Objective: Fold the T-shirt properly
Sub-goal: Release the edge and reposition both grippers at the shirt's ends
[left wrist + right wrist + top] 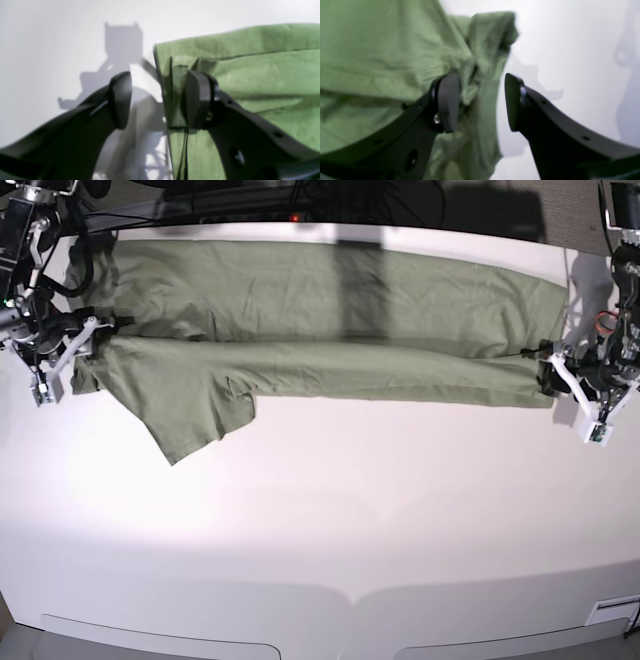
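The sage-green T-shirt [330, 320] lies along the back of the white table [350, 510], folded lengthwise into a long band, with one sleeve flap [190, 420] sticking out toward the front. My left gripper [548, 373] is at the band's right end. In the left wrist view the left gripper [160, 100] is open, with the T-shirt [262, 70] edge lying loose between its fingers. My right gripper [98, 332] is at the band's left end. In the right wrist view the right gripper [481, 103] is open too, and bunched T-shirt [382, 50] cloth sits unclamped between its pads.
Dark cables and equipment [330, 200] run behind the table's back edge. Bare white tabletop stretches from the shirt to the front edge [350, 600]. Both arms stand at the table's outer sides.
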